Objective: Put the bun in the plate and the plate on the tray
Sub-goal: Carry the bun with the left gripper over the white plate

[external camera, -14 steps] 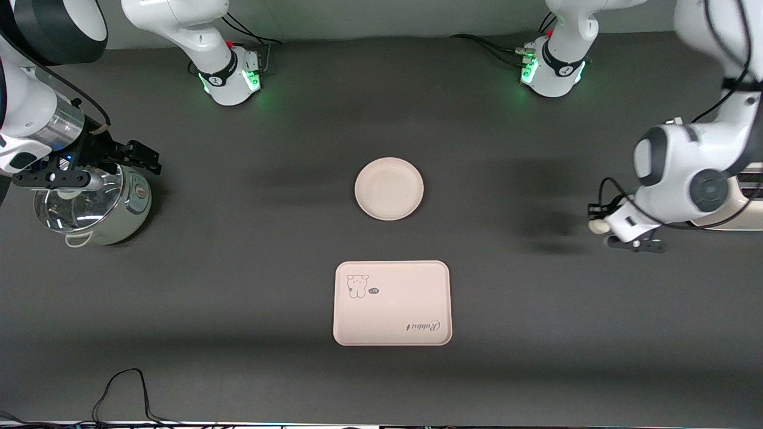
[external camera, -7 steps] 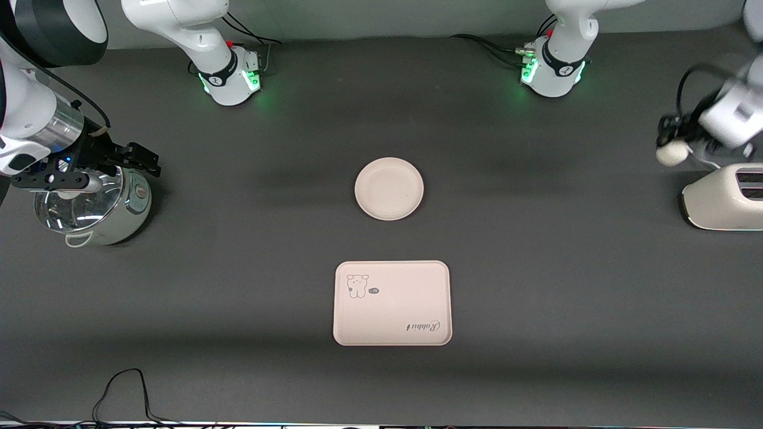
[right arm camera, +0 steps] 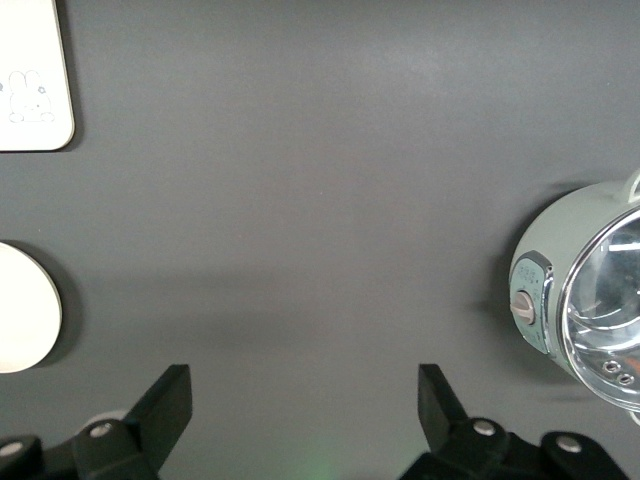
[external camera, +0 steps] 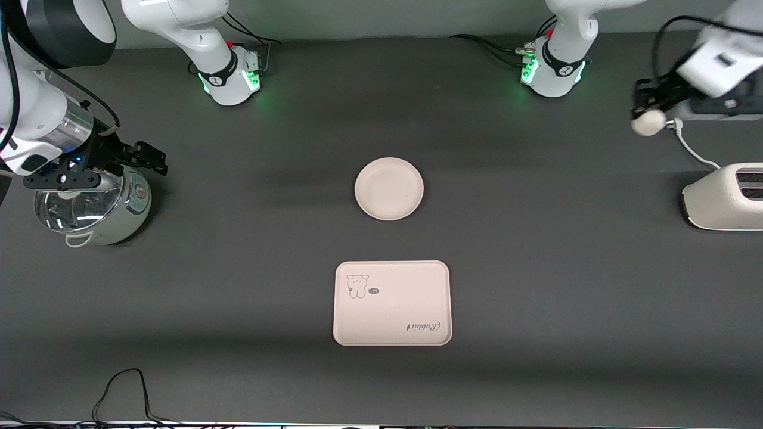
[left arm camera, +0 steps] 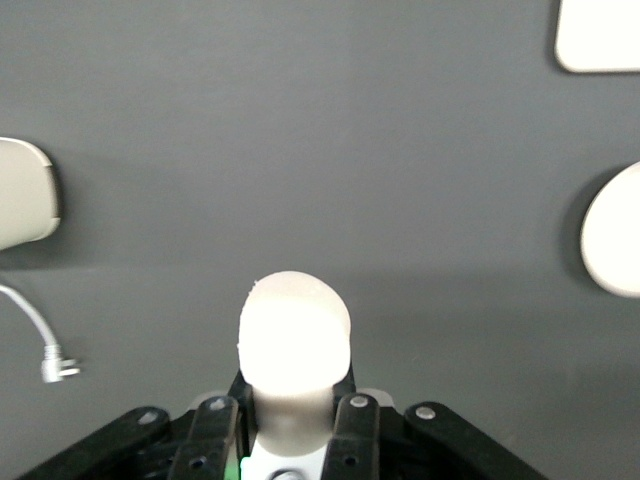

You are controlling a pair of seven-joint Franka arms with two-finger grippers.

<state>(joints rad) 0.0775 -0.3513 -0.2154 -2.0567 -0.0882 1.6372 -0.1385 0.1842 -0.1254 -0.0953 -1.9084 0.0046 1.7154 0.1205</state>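
High up at the left arm's end of the table, front view, the left gripper (external camera: 645, 116) holds the bun (external camera: 648, 123) in the air w/ fingers pinched on it. It hangs over bare table, near a white toaster (external camera: 724, 198) w/ a white cord (external camera: 694, 152). The plate (external camera: 389, 188) sits mid-table w/ nothing in it. The tray (external camera: 391, 302) lies nearer the camera than the plate, a bit apart, w/ a small animal drawing & "Rabbit" script. At the right arm's end, the right gripper (external camera: 98, 165) hovers over a pale green cooker (external camera: 95, 208) w/ a shiny glass lid.

Left wrist view: the bun (left arm camera: 294, 335) is squeezed btw the two fingers (left arm camera: 352, 430). An edge of the plate (left arm camera: 612, 243), a corner of the tray (left arm camera: 598, 35) & the toaster's end (left arm camera: 25, 192) show on the table below.

Right wrist view: the right gripper (right arm camera: 305, 410) has fingers spread wide, holding nothing. The cooker (right arm camera: 585, 295), part of the plate (right arm camera: 25, 308) & the tray (right arm camera: 35, 75) show below.
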